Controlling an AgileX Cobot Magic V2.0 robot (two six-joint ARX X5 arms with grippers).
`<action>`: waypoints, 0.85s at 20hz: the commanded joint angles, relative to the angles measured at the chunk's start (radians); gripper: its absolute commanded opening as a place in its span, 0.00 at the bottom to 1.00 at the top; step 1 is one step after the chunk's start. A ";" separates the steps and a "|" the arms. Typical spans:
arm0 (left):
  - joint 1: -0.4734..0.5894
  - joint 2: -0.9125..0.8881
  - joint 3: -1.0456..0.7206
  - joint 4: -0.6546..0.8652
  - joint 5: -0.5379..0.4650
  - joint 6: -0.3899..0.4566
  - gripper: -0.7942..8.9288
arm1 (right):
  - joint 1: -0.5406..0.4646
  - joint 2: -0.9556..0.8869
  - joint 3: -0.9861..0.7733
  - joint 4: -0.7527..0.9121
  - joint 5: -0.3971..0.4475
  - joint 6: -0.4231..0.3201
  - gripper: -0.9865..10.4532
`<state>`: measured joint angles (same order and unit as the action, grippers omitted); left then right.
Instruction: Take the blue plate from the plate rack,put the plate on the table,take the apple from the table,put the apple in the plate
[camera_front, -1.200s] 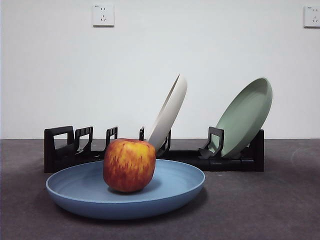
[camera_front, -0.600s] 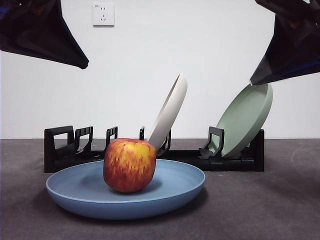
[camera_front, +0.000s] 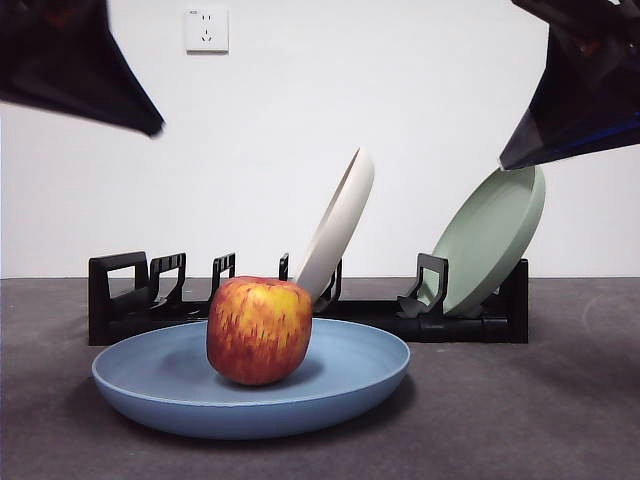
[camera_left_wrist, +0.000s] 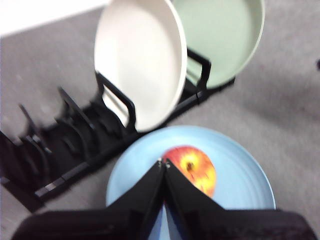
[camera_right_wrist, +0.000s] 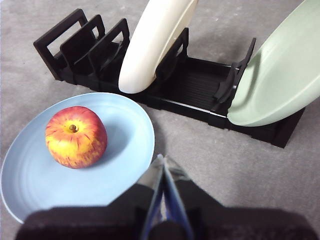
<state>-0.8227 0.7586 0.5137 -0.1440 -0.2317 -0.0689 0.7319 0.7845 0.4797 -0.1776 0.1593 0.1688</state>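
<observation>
The apple (camera_front: 258, 330) lies in the blue plate (camera_front: 350, 385), which rests flat on the table (camera_front: 540, 420) in front of the plate rack (camera_front: 120, 300). My left gripper (camera_left_wrist: 164, 162) is shut and empty, high above the plate, with the apple (camera_left_wrist: 195, 170) just beyond its tips; it shows as the dark tip at the top left of the front view (camera_front: 150, 125). My right gripper (camera_right_wrist: 161, 159) is shut and empty, high beside the plate's (camera_right_wrist: 125, 150) edge, apart from the apple (camera_right_wrist: 75, 136); it is the dark tip at the top right (camera_front: 508, 162).
A cream-white plate (camera_front: 337, 225) leans in the rack's middle slot and a sage-green plate (camera_front: 490, 235) leans at its right end. The rack's left slots (camera_right_wrist: 80, 45) hold nothing. A white wall with sockets stands behind.
Both arms have come into the front view's top corners since a second ago. The left one has since shifted slightly left. Apple, plates and rack have not moved.
</observation>
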 joint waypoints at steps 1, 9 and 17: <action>0.035 -0.103 -0.004 -0.006 0.001 0.045 0.08 | 0.001 -0.001 -0.002 0.012 0.004 0.010 0.09; 0.449 -0.464 -0.015 -0.128 0.117 0.100 0.08 | 0.001 -0.001 -0.002 0.012 0.004 0.010 0.09; 0.776 -0.689 -0.348 0.018 0.241 0.099 0.08 | 0.001 -0.001 -0.002 0.012 0.004 0.010 0.09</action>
<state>-0.0517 0.0765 0.1860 -0.1406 0.0044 0.0189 0.7319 0.7849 0.4797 -0.1776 0.1600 0.1688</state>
